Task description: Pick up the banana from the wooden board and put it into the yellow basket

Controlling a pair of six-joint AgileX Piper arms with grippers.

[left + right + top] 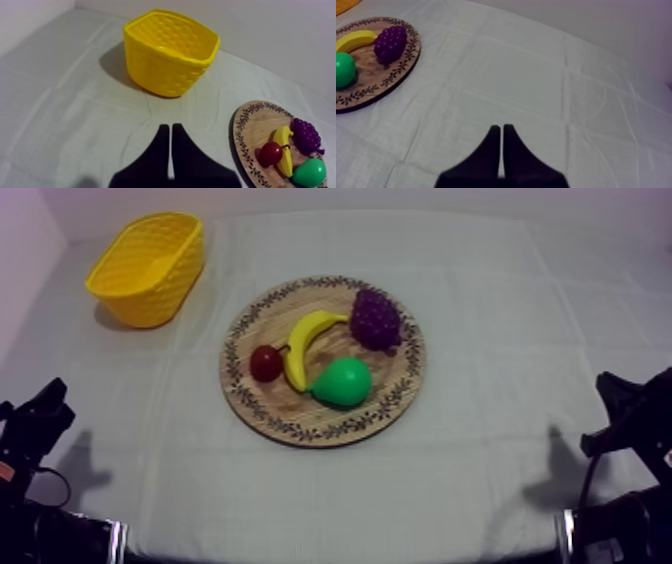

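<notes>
While the banana [305, 340] lies on the wooden board [400, 393], both arms' jaws are pressed together, holding nothing

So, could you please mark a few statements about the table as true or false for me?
1. The banana lies on the wooden board, between the small red fruit and the bunch of grapes. True.
2. The yellow basket stands upright on the cloth, apart from the board. True.
3. The left gripper is shut on the banana. False: the left gripper is shut on nothing, with its fingers together over the cloth, short of the basket.
4. The pear is in the basket. False: the pear is on the board, against the banana.
5. The right gripper has its fingers together with nothing between them. True.
</notes>
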